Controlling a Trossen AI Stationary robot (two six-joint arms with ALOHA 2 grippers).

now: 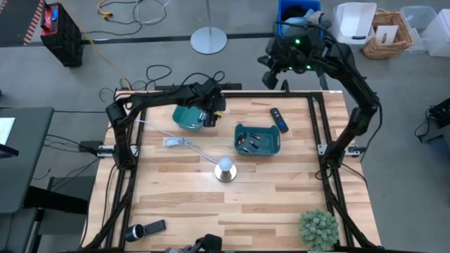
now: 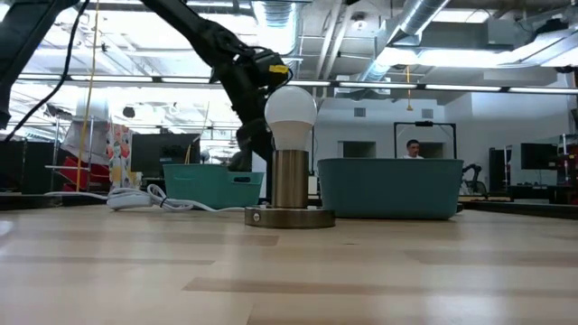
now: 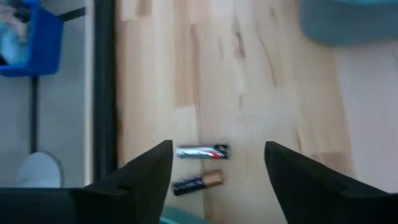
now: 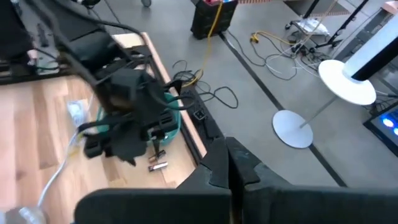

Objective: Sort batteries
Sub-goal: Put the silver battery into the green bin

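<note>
My left gripper (image 3: 217,155) is open above the wood near the table's far edge, next to the left teal bin (image 1: 185,117). Two batteries lie flat on the table between and below its fingers: a silvery one (image 3: 202,151) and a dark one with a gold end (image 3: 197,182). The fingers touch neither. More batteries (image 1: 254,140) lie inside the right teal bin (image 1: 271,149). My right gripper (image 4: 229,163) is shut and held beyond the table's far edge, high over the floor (image 1: 287,62).
A black remote (image 1: 279,119) lies right of the bins. A lamp with a white bulb (image 1: 225,169) stands mid-table, and a white cable (image 1: 176,143) runs left of it. A flashlight (image 1: 144,230) and a plant (image 1: 320,228) sit at the near edge.
</note>
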